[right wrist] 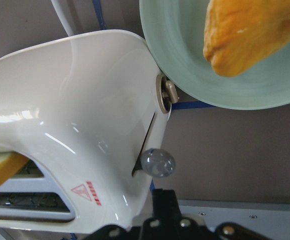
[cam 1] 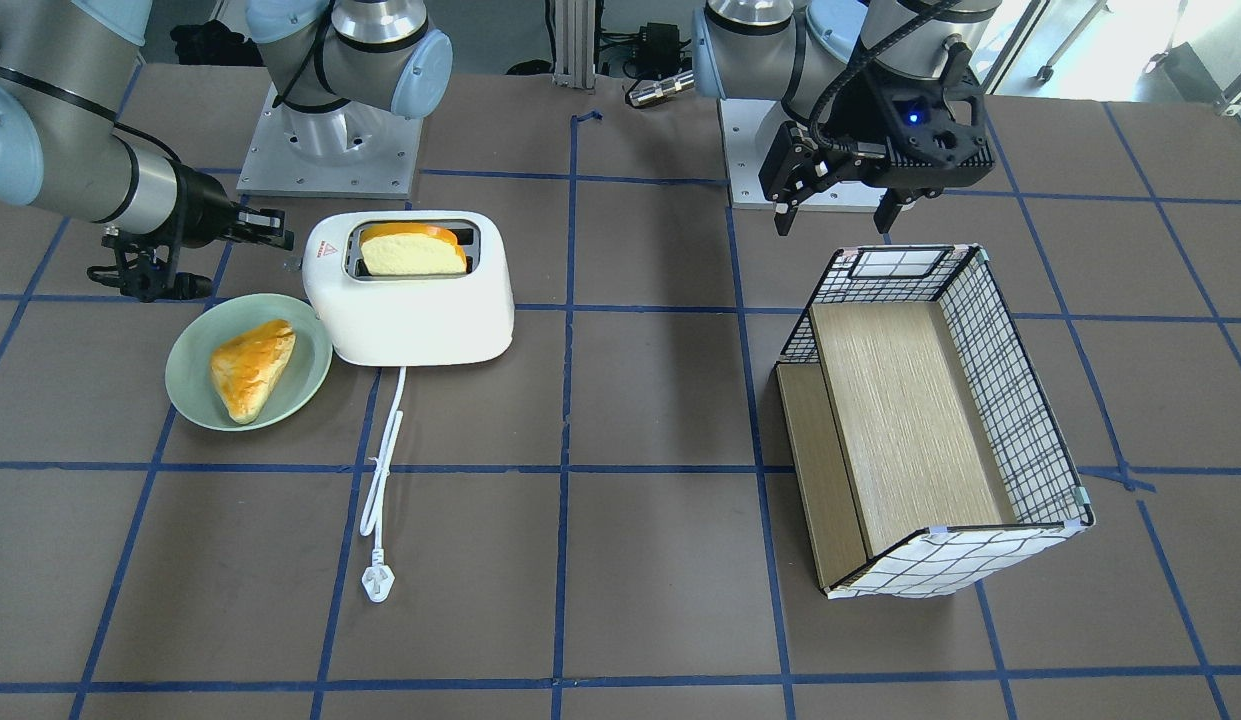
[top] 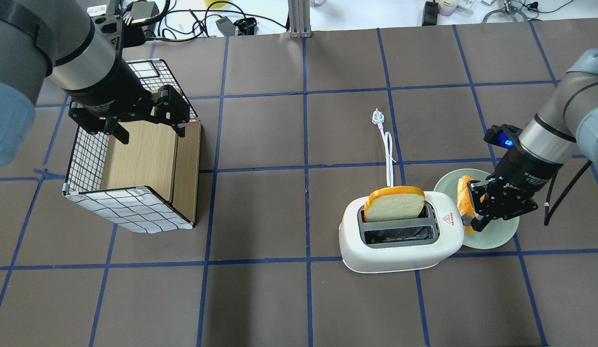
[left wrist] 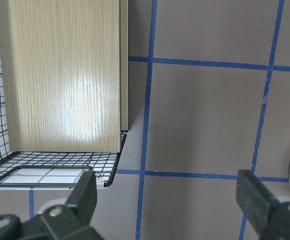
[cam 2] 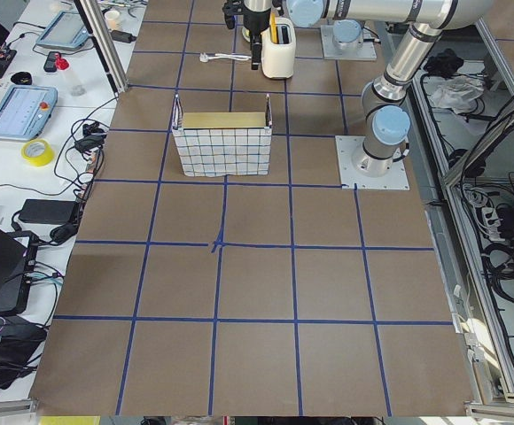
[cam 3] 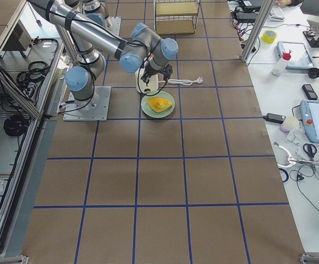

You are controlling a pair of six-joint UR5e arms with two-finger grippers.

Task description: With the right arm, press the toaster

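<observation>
The white toaster (cam 1: 420,320) stands with a bread slice (cam 1: 410,255) upright in one slot and a red triangle sticker on top. My right gripper (cam 1: 280,228) is shut and empty at the toaster's lever end, over the green plate (top: 494,241). In the right wrist view its fingers (right wrist: 164,205) sit just behind the grey lever knob (right wrist: 157,162) on the toaster's (right wrist: 85,110) end; I cannot tell whether they touch. In the overhead view the gripper (top: 472,223) is beside the toaster (top: 400,253). My left gripper (cam 1: 835,218) is open and empty.
The plate (cam 1: 185,345) holds a bread piece (cam 1: 252,365) against the toaster's side. The white cord (cam 1: 385,460) and plug (cam 1: 378,583) trail away from the robot. The checked wire box (cam 1: 1015,390) with wooden shelves stands under my left gripper (top: 152,136).
</observation>
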